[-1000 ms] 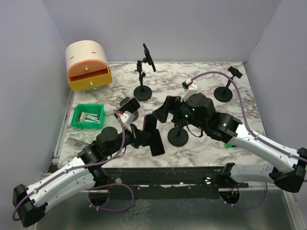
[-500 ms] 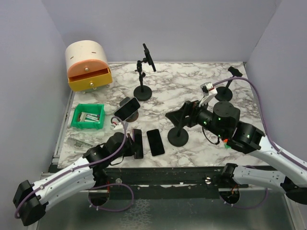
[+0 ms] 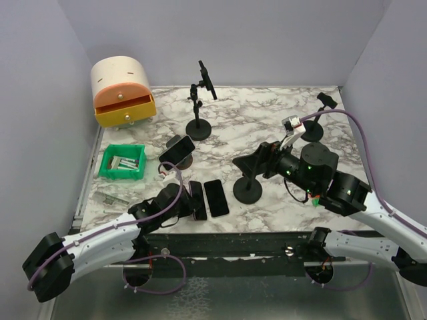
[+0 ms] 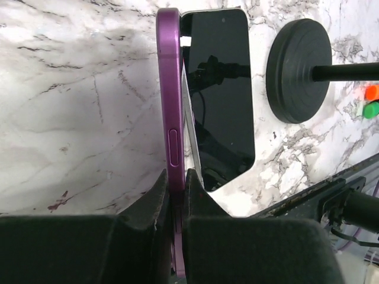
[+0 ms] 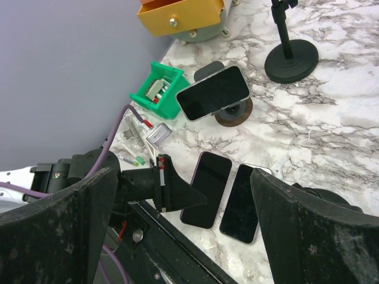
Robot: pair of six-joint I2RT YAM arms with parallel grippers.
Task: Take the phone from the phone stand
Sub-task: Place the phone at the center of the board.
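A purple-edged phone (image 3: 197, 199) lies screen up, low at the table's near edge, beside a second dark phone (image 3: 215, 197). My left gripper (image 3: 185, 202) is shut on its near end. In the left wrist view the purple phone (image 4: 173, 112) shows edge-on, pinched between the fingers of that gripper (image 4: 176, 177). An empty phone stand (image 3: 248, 189) with a round black base stands just right of the phones. Above it my right gripper (image 3: 248, 160) hangs open and holds nothing. From the right wrist both phones (image 5: 208, 188) (image 5: 240, 204) show side by side.
A third phone (image 3: 177, 150) rests on a low stand at mid left. Two more black stands (image 3: 198, 127) (image 3: 310, 129) stand at the back. A green bin (image 3: 122, 162) and a yellow drawer unit (image 3: 122, 93) are at the left. Small loose items (image 5: 137, 155) lie beside the bin.
My left gripper has brought the purple phone from upright by the stand down flat beside the other phone. The right arm has pulled back to the right.
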